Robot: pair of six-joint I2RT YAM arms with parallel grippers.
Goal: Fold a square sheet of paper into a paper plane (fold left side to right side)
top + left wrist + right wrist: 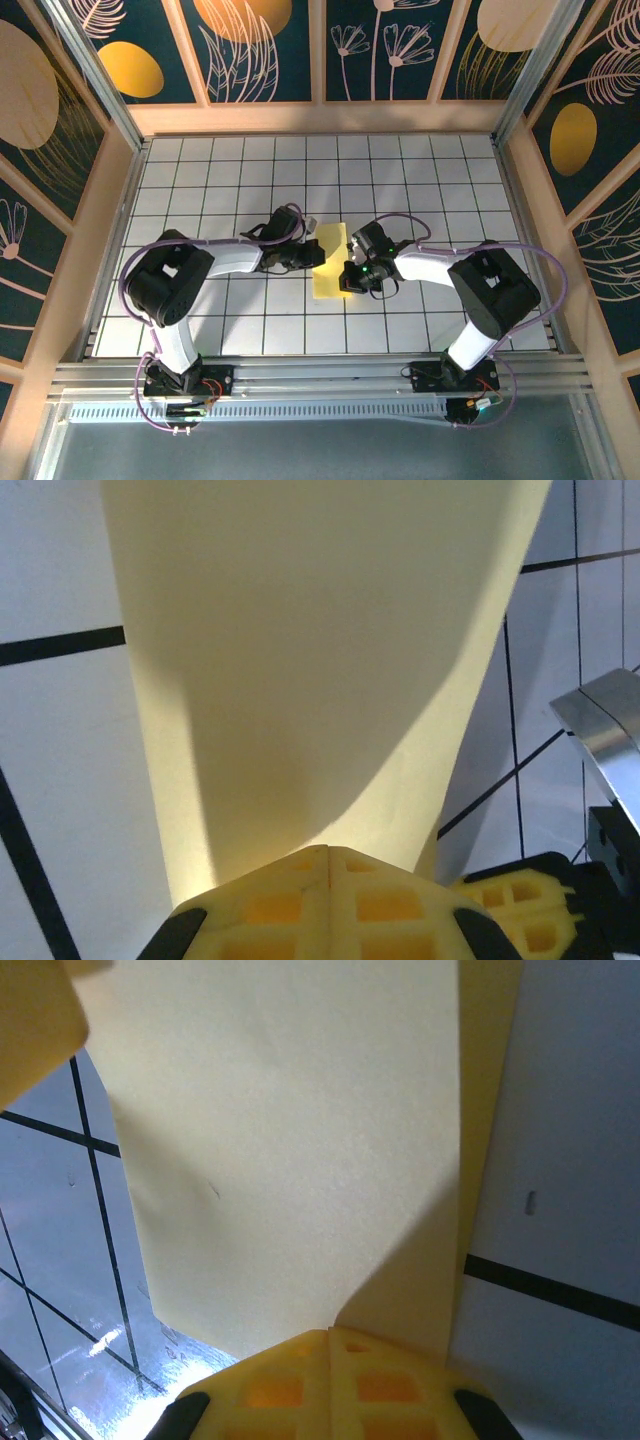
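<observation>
**Operator:** Report the left gripper.

**Arm:** My left gripper [330, 854] is fully closed, with its tips over the square sheet of paper [331, 262].

**Operator:** And the right gripper?

**Arm:** My right gripper [330, 1334] is also fully closed, clamped on the same sheet from the opposite side.

**Operator:** Where is the sheet?

**Arm:** It is at the centre of the gridded table [200, 180], doubled over into a narrow strip between my two grippers.

The paper [320, 660] runs off the top in both wrist views; from above, left gripper [316, 257] and right gripper [347, 277] cover its side edges.
</observation>
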